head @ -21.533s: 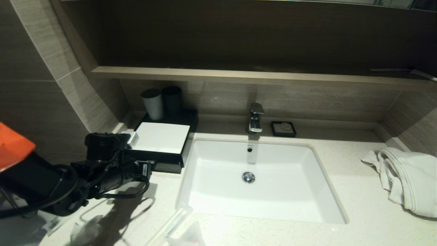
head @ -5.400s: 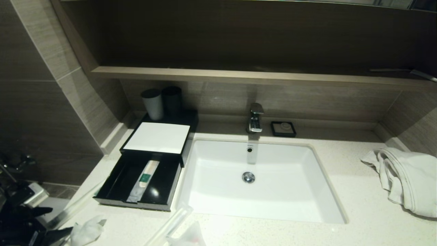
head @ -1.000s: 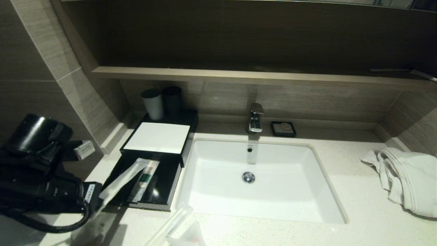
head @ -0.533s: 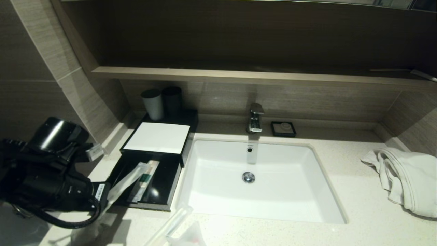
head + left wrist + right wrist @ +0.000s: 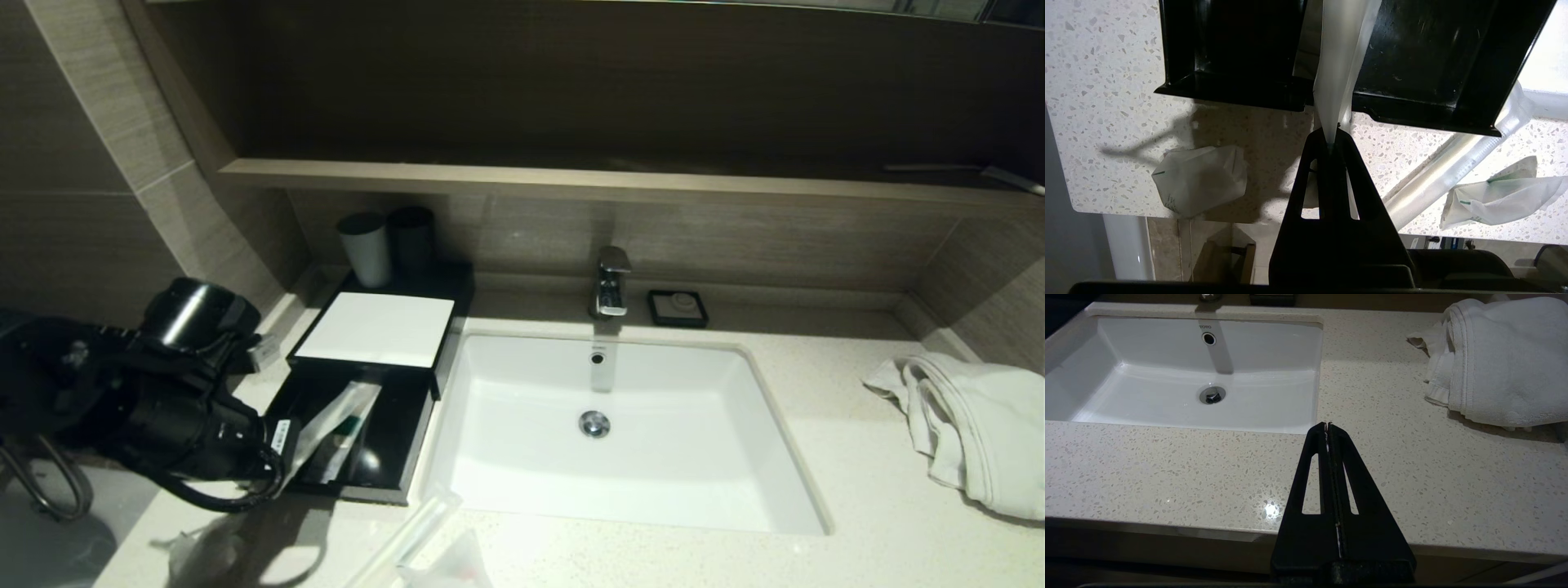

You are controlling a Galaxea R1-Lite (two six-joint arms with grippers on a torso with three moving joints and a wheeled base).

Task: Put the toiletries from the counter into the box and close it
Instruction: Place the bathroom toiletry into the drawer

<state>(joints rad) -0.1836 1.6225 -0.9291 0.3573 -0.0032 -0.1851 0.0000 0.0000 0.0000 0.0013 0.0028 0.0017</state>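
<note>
A long clear packet (image 5: 1340, 61) is pinched by its end in the left hand (image 5: 1332, 141), its free length slanting over the open black drawer (image 5: 277, 408) of the box (image 5: 377, 329), where one packet (image 5: 347, 425) already lies; it should be lowered flat alongside that one before release. Three more packets are counted on the desk (image 5: 1106, 102): a crumpled pouch (image 5: 1202, 177), a long tube (image 5: 1447, 173) and a green-printed sachet (image 5: 1498, 198). The right hand (image 5: 1329, 426) is parked at the desk's front edge, pressed together on nothing.
</note>
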